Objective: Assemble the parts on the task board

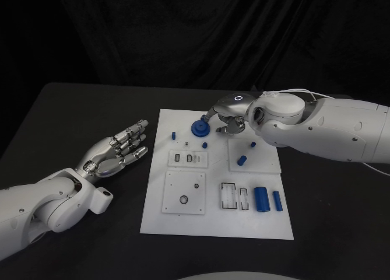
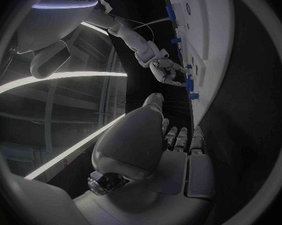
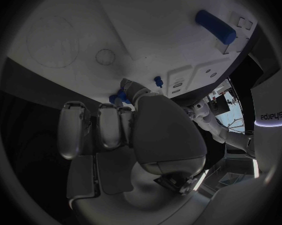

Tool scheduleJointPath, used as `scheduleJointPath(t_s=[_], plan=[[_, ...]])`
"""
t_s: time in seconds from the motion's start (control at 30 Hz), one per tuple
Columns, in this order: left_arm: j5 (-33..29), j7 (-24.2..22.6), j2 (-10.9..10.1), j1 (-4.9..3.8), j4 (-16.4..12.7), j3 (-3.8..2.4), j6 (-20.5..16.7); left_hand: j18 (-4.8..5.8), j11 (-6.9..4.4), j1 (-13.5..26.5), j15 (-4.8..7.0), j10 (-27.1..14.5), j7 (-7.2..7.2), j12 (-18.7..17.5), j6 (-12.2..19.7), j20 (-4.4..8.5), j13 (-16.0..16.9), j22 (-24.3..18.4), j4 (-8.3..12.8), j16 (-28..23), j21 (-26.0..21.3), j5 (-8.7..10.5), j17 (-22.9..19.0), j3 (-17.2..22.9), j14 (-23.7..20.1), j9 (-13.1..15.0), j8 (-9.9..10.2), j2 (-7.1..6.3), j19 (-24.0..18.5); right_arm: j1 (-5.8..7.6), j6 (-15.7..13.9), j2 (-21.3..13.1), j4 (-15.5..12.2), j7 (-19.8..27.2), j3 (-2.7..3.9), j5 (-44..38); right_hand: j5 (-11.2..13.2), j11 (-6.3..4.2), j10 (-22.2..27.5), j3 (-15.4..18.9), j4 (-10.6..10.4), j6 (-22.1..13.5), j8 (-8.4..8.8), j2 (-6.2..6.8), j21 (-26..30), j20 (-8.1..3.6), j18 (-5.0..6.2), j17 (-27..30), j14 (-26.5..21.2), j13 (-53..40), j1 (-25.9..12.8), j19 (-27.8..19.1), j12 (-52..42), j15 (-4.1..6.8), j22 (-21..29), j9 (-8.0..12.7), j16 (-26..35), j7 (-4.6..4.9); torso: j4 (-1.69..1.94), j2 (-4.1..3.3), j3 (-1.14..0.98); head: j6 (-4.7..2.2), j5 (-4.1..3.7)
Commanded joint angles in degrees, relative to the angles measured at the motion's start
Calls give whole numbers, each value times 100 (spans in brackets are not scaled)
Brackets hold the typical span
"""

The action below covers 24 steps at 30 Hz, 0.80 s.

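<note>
Your right robot hand (image 1: pixel 227 119) is at the far end of the flat white plastic task board (image 1: pixel 217 230), thumb tip touching the round blue disc part (image 1: pixel 200 128) there. Your left robot hand (image 1: pixel 118 150) rests open (fingers spread, holding nothing) over the black surface (image 1: pixel 94 111) beside the board.

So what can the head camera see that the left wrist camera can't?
Only the head view looks down on the whole task board, with the two long blue cylinders near its front and the left hand spread open beside it. Only the left wrist view looks edge-on along the board from behind that hand's fingers. Both show the right hand at the round blue part.
</note>
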<state>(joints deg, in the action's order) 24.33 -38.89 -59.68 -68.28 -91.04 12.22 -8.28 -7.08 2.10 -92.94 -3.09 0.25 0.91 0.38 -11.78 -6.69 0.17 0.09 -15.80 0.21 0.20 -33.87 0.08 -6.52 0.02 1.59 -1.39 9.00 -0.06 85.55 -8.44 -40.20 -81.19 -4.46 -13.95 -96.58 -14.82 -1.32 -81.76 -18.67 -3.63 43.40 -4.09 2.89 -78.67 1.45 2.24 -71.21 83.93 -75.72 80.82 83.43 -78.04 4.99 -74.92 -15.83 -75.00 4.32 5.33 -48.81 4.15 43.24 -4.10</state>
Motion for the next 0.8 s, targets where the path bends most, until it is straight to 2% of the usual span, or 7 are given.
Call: scheduleJointPath(t_s=[0.03,0.23,0.47,0.63,0.73,0.77,0.8], plan=[[9,-628,5,-11,-7,-3,71,-39,49,75,-54,3,-29,-30,19,-43,-8,-9,-29,-21,-20,33,-8,6,-2,-3,-15,5,6,-44,-63,-66,-8,-61,-23,-34,28,-12,25,-60,4,83,-49,5,35,25,91,-8,136,-107,-32,-9,2,-20,-836,18,24,-34,-1,-3,0,6,7],[9,-626,-9,-11,-2,-3,71,-39,49,75,-54,3,-29,-30,19,-43,-8,-9,-29,-21,-20,33,-8,6,-2,-3,-15,5,6,-45,-456,-264,-93,81,-23,-34,31,-41,38,-100,-1,350,-117,8,51,4,93,4,138,-84,-59,-4,26,5,-839,46,39,-65,-5,-3,-3,12,26],[9,-623,-15,-10,-1,-3,70,-40,49,75,-55,3,-29,-30,19,-44,-8,-9,-29,-21,-20,33,-8,7,-2,-3,-15,6,6,-30,-690,-603,-309,33,-23,-34,100,-17,109,-88,-75,637,-181,19,125,9,105,113,109,35,-151,-31,143,-10,-812,68,140,-26,-2,-3,-5,1,51],[9,-621,0,-10,4,-3,77,-43,52,78,-66,3,-30,-30,17,-59,-8,-9,-31,-21,-20,34,-8,10,-2,-3,-15,13,6,69,-830,-999,-603,-84,-23,-34,161,-10,153,-53,-151,683,-164,33,177,18,116,182,91,113,-231,-51,220,-16,-790,95,206,-21,-6,-2,-4,26,54],[9,-619,7,-10,7,-3,80,-43,52,78,-66,3,-30,-30,17,-59,-8,-9,-31,-21,-20,34,-8,10,-2,-3,-15,13,6,145,-902,-1275,-812,-176,-23,-34,281,-13,161,-8,-231,699,-132,56,205,23,120,208,90,148,-300,-56,256,-16,-782,128,237,-30,-10,-2,-6,31,50],[9,-618,9,-10,9,-3,81,-45,54,82,-72,3,-30,-30,17,-66,-8,-9,-35,-21,-20,32,-8,12,-2,-3,-15,18,6,178,-916,-1383,-889,-211,-23,-34,420,-14,154,43,-306,710,-113,75,206,22,119,207,98,158,-372,-48,266,-16,-785,148,239,-31,-11,-2,-7,33,47],[9,-617,10,-10,10,-3,82,-45,54,82,-72,3,-30,-30,17,-66,-8,-9,-35,-21,-20,32,-8,12,-2,-3,-15,18,6,204,-919,-1468,-947,-240,-24,-34,452,-14,150,55,-324,709,-104,81,201,21,117,209,100,159,-384,-43,266,-16,-789,156,241,-30,-11,-1,-7,34,40]])
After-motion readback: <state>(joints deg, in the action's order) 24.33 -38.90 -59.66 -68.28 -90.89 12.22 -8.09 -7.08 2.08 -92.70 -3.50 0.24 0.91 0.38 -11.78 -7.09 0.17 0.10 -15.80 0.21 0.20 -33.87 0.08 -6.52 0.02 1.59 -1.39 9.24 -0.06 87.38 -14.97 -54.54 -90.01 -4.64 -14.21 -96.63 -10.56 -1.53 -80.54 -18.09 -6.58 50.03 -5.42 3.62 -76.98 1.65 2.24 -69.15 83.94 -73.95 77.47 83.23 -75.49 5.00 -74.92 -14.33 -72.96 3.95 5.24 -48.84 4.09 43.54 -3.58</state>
